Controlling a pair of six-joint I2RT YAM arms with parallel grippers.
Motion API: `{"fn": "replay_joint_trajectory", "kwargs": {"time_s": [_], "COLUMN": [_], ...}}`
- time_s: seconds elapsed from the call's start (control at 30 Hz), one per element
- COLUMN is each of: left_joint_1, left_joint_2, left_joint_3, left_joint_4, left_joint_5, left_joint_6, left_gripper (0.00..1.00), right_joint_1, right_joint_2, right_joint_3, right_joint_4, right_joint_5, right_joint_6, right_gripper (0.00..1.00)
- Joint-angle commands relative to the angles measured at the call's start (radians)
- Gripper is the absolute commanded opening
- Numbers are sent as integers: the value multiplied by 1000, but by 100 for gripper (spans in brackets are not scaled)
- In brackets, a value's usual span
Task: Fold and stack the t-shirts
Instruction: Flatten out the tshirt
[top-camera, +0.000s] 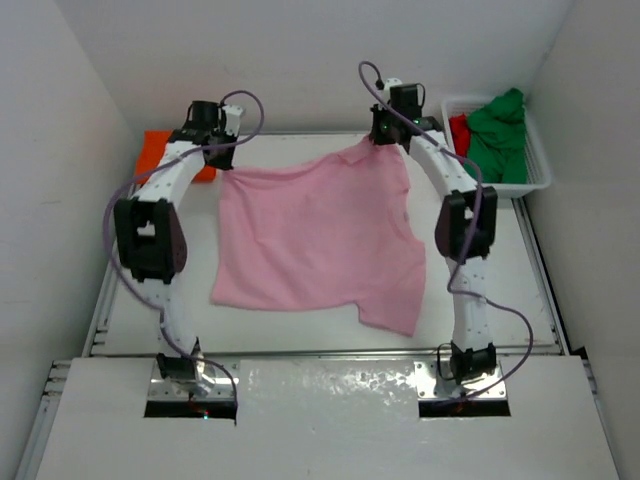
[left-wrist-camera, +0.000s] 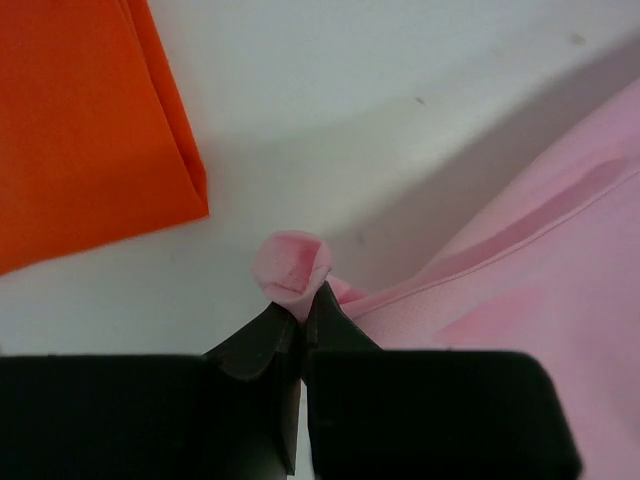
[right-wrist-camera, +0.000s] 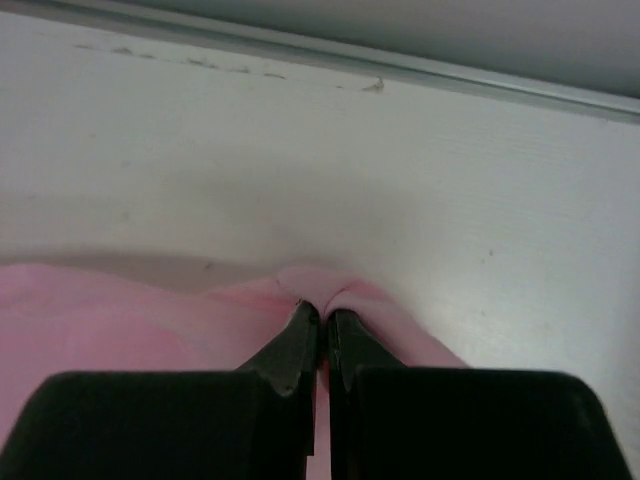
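One pink shirt (top-camera: 315, 235) sits clamped in left gripper (left-wrist-camera: 302, 300) and right gripper (right-wrist-camera: 322, 312) jaws; one orange shirt (left-wrist-camera: 80, 130) nearby.

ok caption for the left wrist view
Left gripper, jaws shut on the pink t-shirt, folded orange t-shirt beside it

Honestly can't spot any readable text, labels, brand names or numbers anywhere in these three views.
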Motion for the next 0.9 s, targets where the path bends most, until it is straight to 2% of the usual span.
{"fn": "replay_joint_trajectory", "kwargs": {"time_s": [0.0,0.03,0.1,0.13,0.17,0.2,0.23,0.27,0.3,0.33,0.4,0.5,0.6,0.63,0.7,0.73,0.77,0.8,0.83,0.87], "left_joint_1": [45,55,61,61,88,95,102,101,101,101,101,105,118,128,130,128,128,124,122,118], "left_joint_2": [151,256,356,443,482,516,569,587,594,596,585,570,503,448,327,276,219,105,53,-2], "left_joint_3": [156,194,321,361,440,482,554,577,594,602,613,668,666,660,587,473,406,330,189,122], "left_joint_4": [159,161,162,164,167,167,170,174,185,217,245,245,234,225,190,178,177,174,147,118], "left_joint_5": [-39,-45,-55,-59,-82,-84,-81,-82,-84,-79,-90,-145,-136,-98,-22,17,46,89,127,164], "left_joint_6": [-64,-79,-101,-127,-145,-162,-182,-188,-199,-208,-221,-227,-218,-212,-146,-108,-65,22,87,162], "left_gripper": [0,0,0,0,3,9,23,33,53,60,69,81,82,83,84,84,84,83,80,78], "right_joint_1": [-11,-21,-30,-41,-46,-53,-69,-75,-87,-90,-96,-104,-103,-103,-100,-100,-100,-100,-98,-98], "right_joint_2": [208,238,284,301,321,368,388,396,393,357,309,235,122,79,-80,-140,-259,-318,-370,-463], "right_joint_3": [189,185,107,90,115,154,231,252,255,245,197,211,159,121,-60,-225,-313,-394,-544,-612], "right_joint_4": [80,129,313,359,396,392,384,390,404,419,444,377,242,199,83,56,17,4,-14,-25], "right_joint_5": [34,37,57,69,109,126,155,155,196,217,258,248,202,185,186,192,194,188,177,148], "right_joint_6": [23,38,92,116,168,194,236,245,247,242,219,173,127,120,110,110,112,112,113,116], "right_gripper": [0,6,21,40,48,54,61,62,63,65,70,76,83,83,82,79,75,61,52,42]}}
